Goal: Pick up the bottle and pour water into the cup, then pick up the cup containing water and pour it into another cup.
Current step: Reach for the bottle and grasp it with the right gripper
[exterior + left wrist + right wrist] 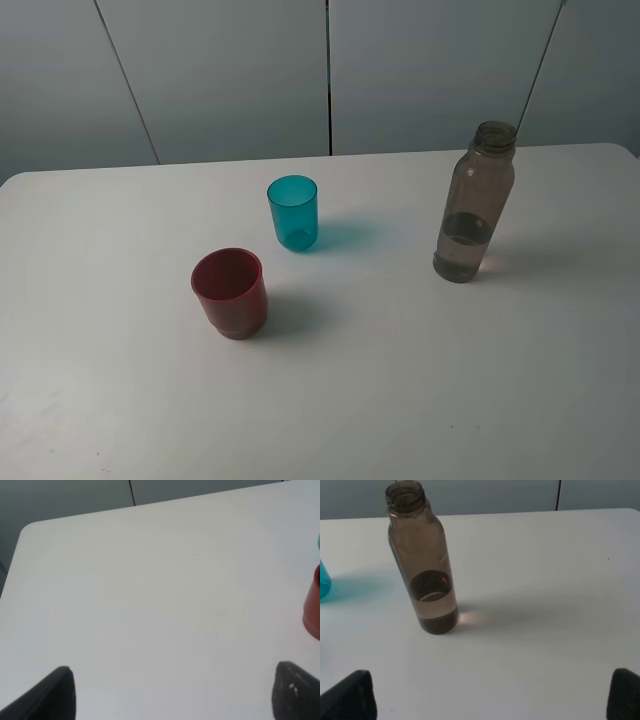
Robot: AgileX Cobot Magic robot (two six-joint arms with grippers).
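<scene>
On the white table [400,380], toward its far right part in the high view, the bottle [474,205] stands upright with its threaded neck uncapped. Its smoky grey-brown wall carries no more than a faint pale mark, seen from the right wrist and too small to read. Water fills roughly its lower third.

Left of the bottle and well apart from it stands the teal cup [293,213], upright, mouth up. Farther left of the bottle, and nearer the camera, stands the red cup [230,292], also upright, close to the teal one but not touching it. Bare tabletop lies between the bottle and both cups. Behind the bottle, past the table's far edge, run grey wall panels [230,70] with dark seams.

The right gripper [487,695] is spread wide and holds nothing. The bottle stands ahead of it, clear of both dark fingers and closer to the finger on the teal cup's side.

The left gripper [175,692] is likewise spread wide and empty over bare table, far from the bottle, with the red cup just at the edge of its view.
</scene>
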